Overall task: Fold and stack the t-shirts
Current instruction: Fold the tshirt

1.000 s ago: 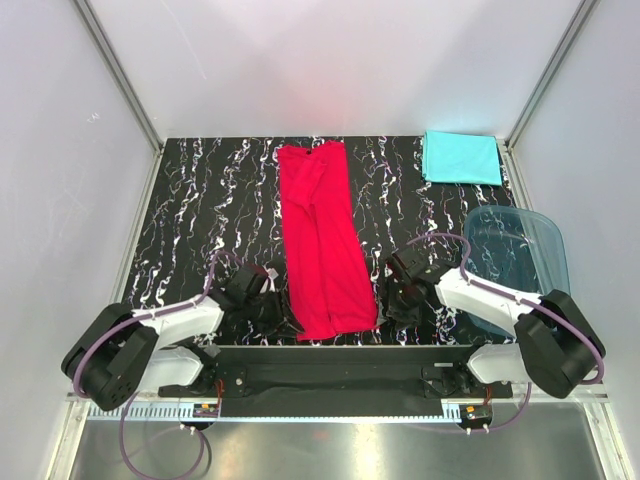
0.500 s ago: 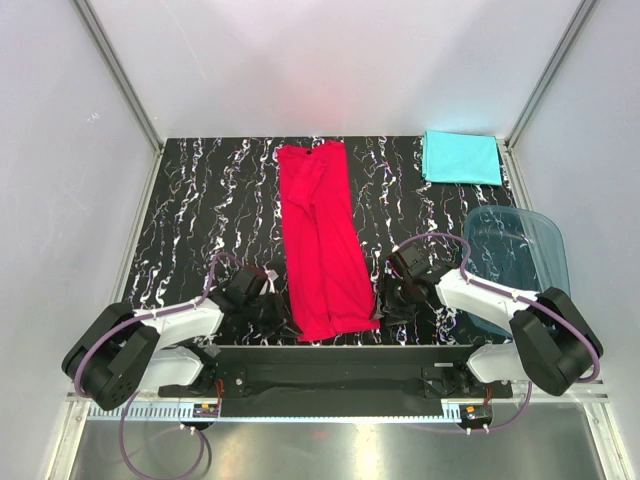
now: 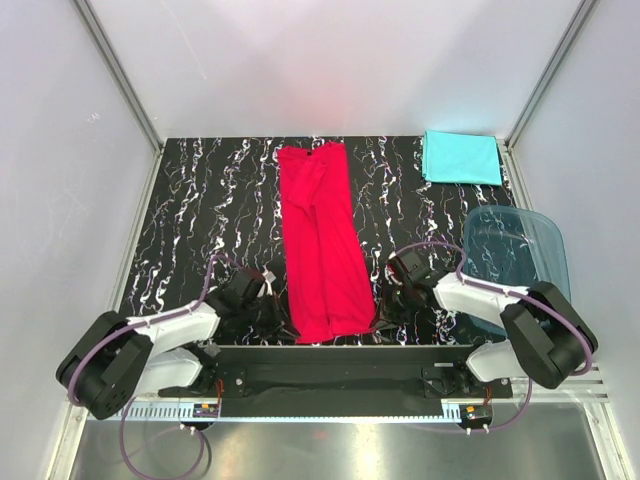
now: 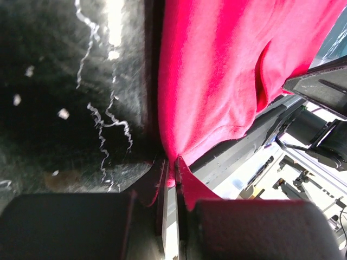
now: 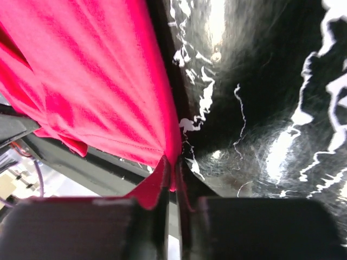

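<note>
The red t-shirt [image 3: 322, 240] is a plain, bright red with no print. In the wrist views its folds show a darker red. The turquoise t-shirt [image 3: 461, 158] is a flat, even turquoise-cyan, also unprinted. The counter [image 3: 210, 220] is glossy black, streaked all over with thin white marble-like veins. The tub [image 3: 515, 255] is translucent blue. Both arms are white with black joints and carry purple cables [image 3: 432, 243]. The left gripper [image 4: 169, 170] and the right gripper [image 5: 173, 168] are black.

Left open, rt crowded
Red shirt [image 3: 322, 240] down table [image 3: 200, 200] mid; tub [image 3: 520, 255] at rt edge; turquoise shirt [image 3: 461, 158] far-rt corner.
</note>
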Robot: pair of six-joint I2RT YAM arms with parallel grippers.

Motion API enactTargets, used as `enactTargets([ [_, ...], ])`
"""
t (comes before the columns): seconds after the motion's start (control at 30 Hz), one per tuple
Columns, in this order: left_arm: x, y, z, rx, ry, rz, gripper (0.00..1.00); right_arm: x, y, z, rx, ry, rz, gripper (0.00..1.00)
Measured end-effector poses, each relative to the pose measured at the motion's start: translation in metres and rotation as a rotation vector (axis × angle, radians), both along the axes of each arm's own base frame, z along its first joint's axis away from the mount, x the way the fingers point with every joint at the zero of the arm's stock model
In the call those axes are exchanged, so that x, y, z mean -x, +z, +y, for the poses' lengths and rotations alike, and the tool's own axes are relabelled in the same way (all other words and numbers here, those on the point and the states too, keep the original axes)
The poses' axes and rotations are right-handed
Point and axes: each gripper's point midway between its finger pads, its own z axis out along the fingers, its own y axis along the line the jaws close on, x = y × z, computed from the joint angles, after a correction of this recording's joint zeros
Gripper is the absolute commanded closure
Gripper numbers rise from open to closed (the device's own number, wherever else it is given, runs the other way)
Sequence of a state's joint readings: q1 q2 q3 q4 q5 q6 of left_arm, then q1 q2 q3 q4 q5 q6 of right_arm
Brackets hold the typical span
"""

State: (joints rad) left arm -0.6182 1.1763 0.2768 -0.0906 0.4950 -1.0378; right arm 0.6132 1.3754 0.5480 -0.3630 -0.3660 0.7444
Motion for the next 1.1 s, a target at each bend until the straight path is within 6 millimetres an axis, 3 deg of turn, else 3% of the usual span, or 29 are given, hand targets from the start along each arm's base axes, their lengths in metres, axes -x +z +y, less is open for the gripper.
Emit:
enactTargets([
  [0.3,0.016,0.002,0.013,-0.051,-0.001,0.009,1.0,0.022,0.008,-0.002,-0.056,-0.006,0.02,1.0],
  [0.47,0.012,0.014,0.019,-0.112,0.023,0.017,1.0,0.008,0.043,0.007,-0.108,-0.015,-0.048,1.0],
  [0.57,-0.021,0.041,0.015,-0.12,0.062,-0.026,1.0,-0.024,0.072,0.018,-0.127,-0.028,-0.096,1.0],
  [0.73,-0.111,0.078,0.014,-0.125,0.146,-0.106,1.0,-0.108,0.105,0.031,-0.129,-0.053,-0.178,1.0],
  [0.9,-0.199,0.093,0.02,-0.146,0.173,-0.157,1.0,-0.179,0.104,0.033,-0.101,-0.058,-0.183,1.0],
  [1.0,-0.236,0.091,0.022,-0.149,0.174,-0.169,1.0,-0.216,0.098,0.032,-0.091,-0.059,-0.177,1.0],
  [1.1,-0.257,0.085,0.025,-0.157,0.173,-0.163,1.0,-0.247,0.09,0.034,-0.095,-0.052,-0.174,1.0],
])
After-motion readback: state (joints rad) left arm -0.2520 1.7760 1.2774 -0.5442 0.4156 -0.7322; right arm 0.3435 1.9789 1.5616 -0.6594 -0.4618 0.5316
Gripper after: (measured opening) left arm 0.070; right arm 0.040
